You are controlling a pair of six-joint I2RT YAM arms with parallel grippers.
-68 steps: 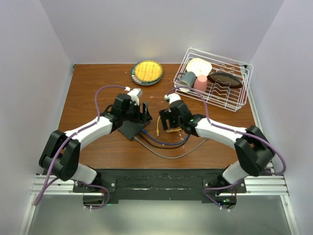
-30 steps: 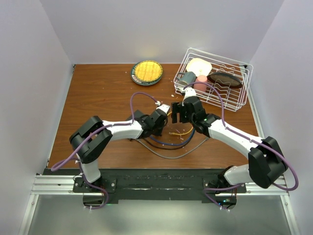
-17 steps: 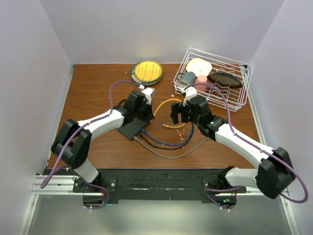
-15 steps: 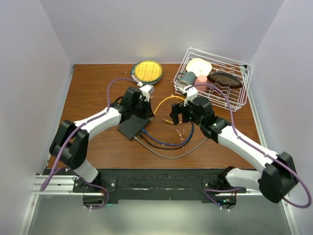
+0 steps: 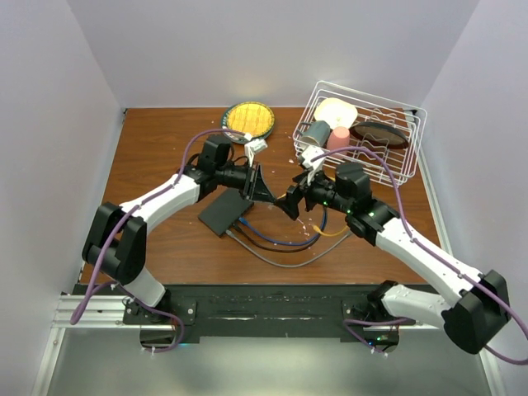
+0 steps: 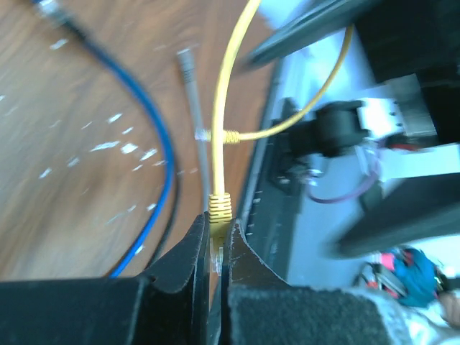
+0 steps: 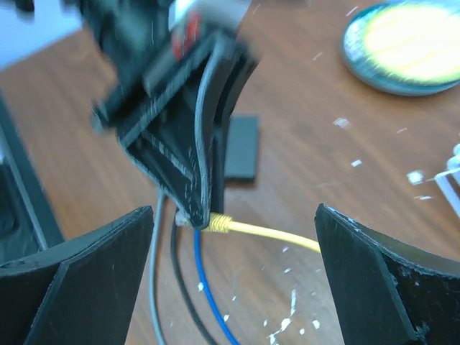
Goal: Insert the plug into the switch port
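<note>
The plug (image 6: 218, 210) is yellow, on a yellow cable (image 7: 282, 236), and my left gripper (image 6: 218, 223) is shut on it, with only the ribbed boot showing past the fingertips. In the top view the left gripper (image 5: 271, 195) hangs right of the flat black switch box (image 5: 221, 213). Blue, black and grey cables run into the box's near right edge, where single ports are too small to make out. My right gripper (image 5: 290, 203) faces the left one, open wide. In the right wrist view its fingers (image 7: 79, 277) stand either side of the held plug (image 7: 219, 223) without touching it.
A blue cable (image 7: 208, 295), a black one and a grey cable (image 6: 192, 108) loop over the wood in front of the box. A round yellow-centred plate (image 5: 247, 121) lies at the back. A white wire rack (image 5: 363, 136) with cups and dishes stands at the back right.
My left gripper has swung right, away from the box, with the plug in it. The right gripper has opened wider and now faces it. The yellow cable's high arc is now mostly hidden behind the right gripper.
</note>
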